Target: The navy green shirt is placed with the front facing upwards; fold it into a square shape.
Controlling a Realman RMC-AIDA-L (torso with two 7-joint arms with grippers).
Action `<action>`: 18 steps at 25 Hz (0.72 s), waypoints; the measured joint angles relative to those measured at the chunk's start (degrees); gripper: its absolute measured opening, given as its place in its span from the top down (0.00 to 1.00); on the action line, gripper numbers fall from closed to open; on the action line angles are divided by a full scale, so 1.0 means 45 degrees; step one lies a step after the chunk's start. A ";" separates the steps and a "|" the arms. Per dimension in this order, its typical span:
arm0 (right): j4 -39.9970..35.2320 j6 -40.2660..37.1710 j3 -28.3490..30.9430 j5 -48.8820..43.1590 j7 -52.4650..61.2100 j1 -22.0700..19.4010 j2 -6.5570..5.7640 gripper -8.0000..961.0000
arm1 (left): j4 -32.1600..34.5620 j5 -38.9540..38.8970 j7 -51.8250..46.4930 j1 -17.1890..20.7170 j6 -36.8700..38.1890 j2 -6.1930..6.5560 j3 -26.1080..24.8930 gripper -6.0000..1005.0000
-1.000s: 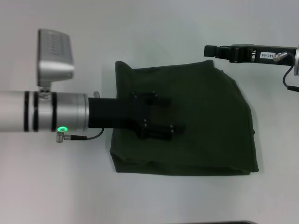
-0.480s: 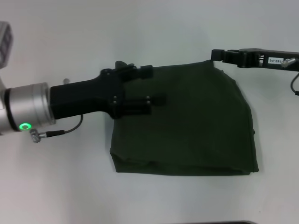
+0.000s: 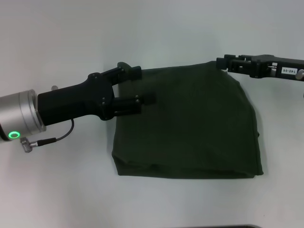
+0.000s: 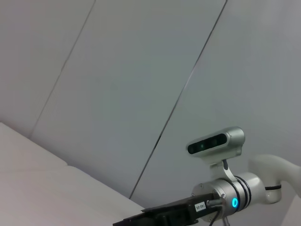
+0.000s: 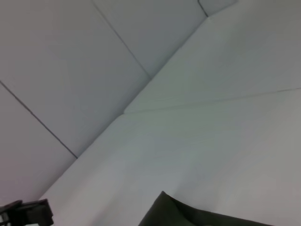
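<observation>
Starting on the left side of the head view, the left gripper reaches in over the left edge of the navy green shirt, arm angled in from the lower left with a green light glowing on its silver wrist section. Its two black fingers are spread apart — one finger sits right at the shirt's far left corner, the other lies over the cloth a bit nearer the robot, and nothing is pinched between them as far as I can see. The shirt itself sits in the middle of the white table, already folded into a roughly square bundle, plain dark green side up, no print visible, with the near edge showing stacked layers and the right side a little rounded. Over on the right, the right gripper comes in from the right edge of the view and its tip is at the shirt's far right corner — its fingers are slightly apart and opening, but I can't tell whether it's touching the cloth. The left wrist camera mostly looks at a pale wall, with the other arm and its camera showing low in that picture. The right wrist view catches just a dark corner of the shirt on the white surface.
</observation>
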 joint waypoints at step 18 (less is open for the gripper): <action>0.0109 -0.0661 0.0121 -0.0016 -0.0789 -0.0444 0.0094 0.04 | 0.0068 0.0087 -0.0273 -0.0074 -0.0083 0.0000 0.0002 0.10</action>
